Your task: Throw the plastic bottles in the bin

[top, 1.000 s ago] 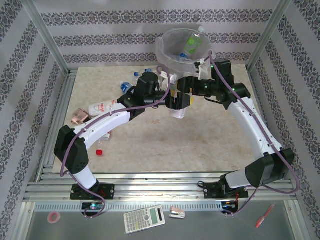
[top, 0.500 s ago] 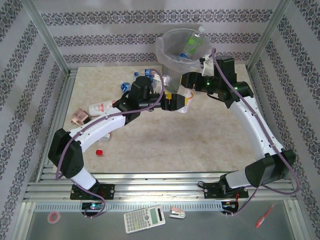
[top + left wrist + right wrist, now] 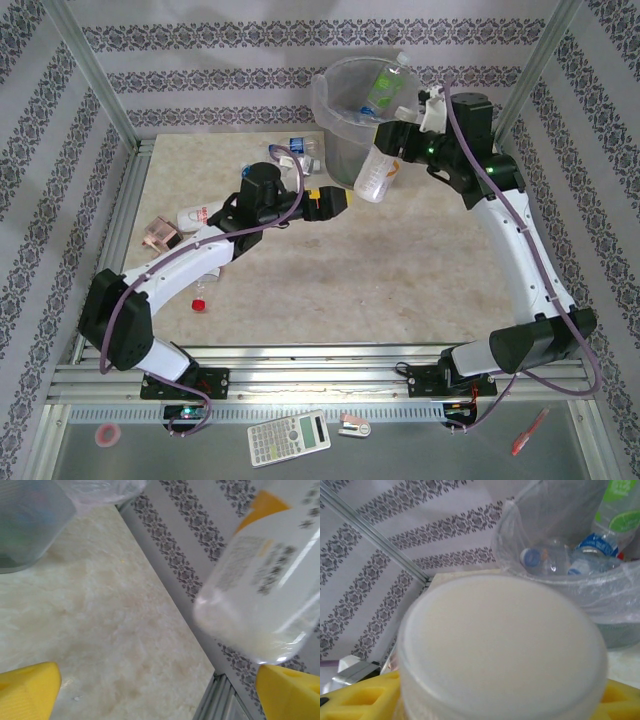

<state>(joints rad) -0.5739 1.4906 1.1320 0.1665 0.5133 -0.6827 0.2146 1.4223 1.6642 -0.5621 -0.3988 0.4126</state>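
Observation:
My right gripper (image 3: 388,152) is shut on a clear plastic bottle (image 3: 374,177) with a white and orange label, held in the air just in front of the bin (image 3: 326,98). In the right wrist view the bottle's pale round end (image 3: 502,645) sits between the yellow fingers (image 3: 350,702). The bin's clear bag (image 3: 615,605) holds a green-labelled bottle (image 3: 386,88) and blue-labelled ones (image 3: 592,545). My left gripper (image 3: 336,200) stands open and empty to the left of the held bottle (image 3: 265,575), with its yellow fingertips (image 3: 25,692) wide apart.
More bottles lie on the table: a red-labelled one (image 3: 200,215) at the left and blue-capped ones (image 3: 298,150) by the bin. A pinkish clear box (image 3: 158,235) and a small red cap (image 3: 198,303) lie at the left. Metal frame posts (image 3: 95,70) border the table.
The right gripper has carried the bottle up and to the right, toward the bin. The left arm has drawn back to the left, away from the bottle, with its jaws still open.

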